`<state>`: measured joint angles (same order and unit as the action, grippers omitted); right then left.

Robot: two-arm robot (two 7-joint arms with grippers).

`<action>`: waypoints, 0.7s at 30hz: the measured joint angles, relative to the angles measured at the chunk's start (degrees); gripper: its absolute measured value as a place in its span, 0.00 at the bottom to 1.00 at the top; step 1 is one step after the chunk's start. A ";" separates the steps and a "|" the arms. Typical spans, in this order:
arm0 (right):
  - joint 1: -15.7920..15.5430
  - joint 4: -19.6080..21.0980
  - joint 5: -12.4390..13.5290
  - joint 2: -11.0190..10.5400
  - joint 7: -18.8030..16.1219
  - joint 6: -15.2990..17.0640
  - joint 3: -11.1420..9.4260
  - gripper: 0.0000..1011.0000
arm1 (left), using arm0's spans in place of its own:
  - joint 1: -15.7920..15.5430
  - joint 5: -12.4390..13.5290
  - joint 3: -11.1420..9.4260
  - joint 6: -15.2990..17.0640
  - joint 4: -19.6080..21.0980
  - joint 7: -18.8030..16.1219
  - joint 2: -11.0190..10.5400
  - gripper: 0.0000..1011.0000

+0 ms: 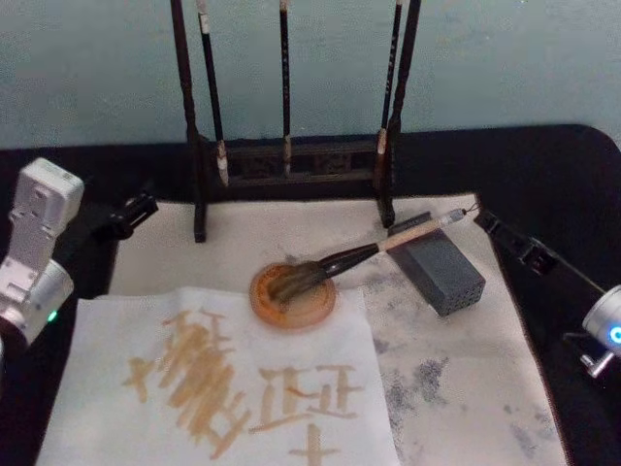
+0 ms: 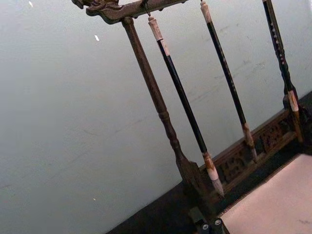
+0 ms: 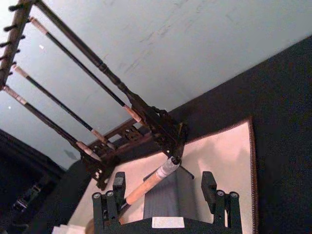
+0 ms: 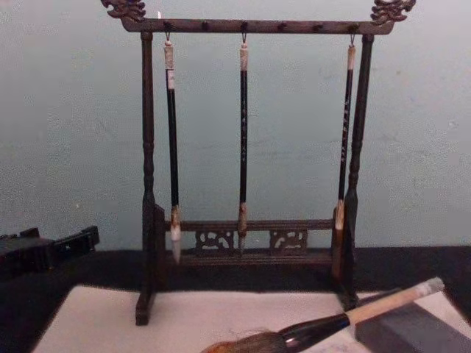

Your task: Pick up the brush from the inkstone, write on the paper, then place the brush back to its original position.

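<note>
A black surface runs back to a pale teal wall, with a stained cream mat spread across it.

The right gripper is spread wide, its fingers just short of the capped far end of the brush. The handle lies nearer one finger. The pale handle rests across a grey ribbed block just ahead of the gripper. The black ferrule slopes down from the block, and the bushy bristles lie in the round amber inkstone.

Beside the inkstone, toward the robot's left, lies the paper, already carrying tan strokes. Behind stands a dark wooden rack with three thin brushes hanging from it. The left gripper sits idle at the mat's far left corner, and I cannot tell whether it is wide or closed.

The brush is likely light, with a stiff, smooth handle that could slip or pivot in a loose pinch. The bristles are soft and probably wet, so they may drip. A hold on the pale handle nearer the ferrule should steer better than one at the very end.

The chest view cuts off the inkstone, and the bristle tip blends into the inkstone's dark centre.
</note>
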<state>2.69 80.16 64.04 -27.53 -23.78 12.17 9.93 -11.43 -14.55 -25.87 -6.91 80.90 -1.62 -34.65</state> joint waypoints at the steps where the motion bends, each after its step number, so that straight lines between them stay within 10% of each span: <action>1: 0.37 -0.33 0.70 0.19 0.30 0.42 0.07 0.99 | 0.00 0.00 0.00 0.00 0.00 0.00 0.00 0.99; 21: 5.05 -5.77 8.28 1.71 0.82 5.27 2.73 0.99 | 0.00 0.00 0.00 0.00 0.00 0.00 0.00 0.99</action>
<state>7.73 74.40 72.32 -25.82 -22.96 17.44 12.66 -11.43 -14.55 -25.86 -6.91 80.90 -1.62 -34.65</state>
